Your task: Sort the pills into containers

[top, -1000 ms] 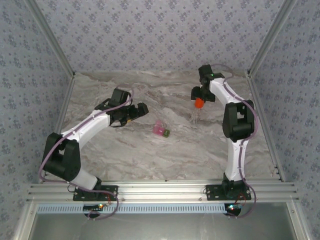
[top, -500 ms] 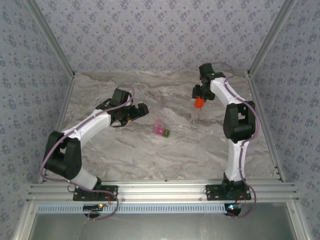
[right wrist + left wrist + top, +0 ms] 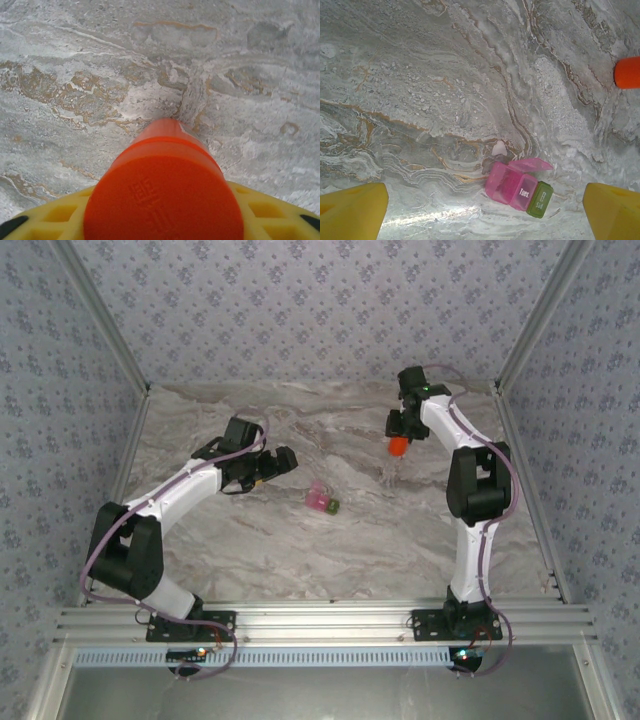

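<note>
Top external view: I see the containers (image 3: 322,501) near the middle of the marble table (image 3: 300,560), the pink and green halves joined. My left gripper (image 3: 272,468) hovers just to their left, jaws spread wide. On the left wrist view its yellow fingers (image 3: 355,210) sit in the bottom corners and the pink lid stands open. My right gripper (image 3: 397,433), upper right, pinches the orange bottle (image 3: 398,447) on both sides.
</note>
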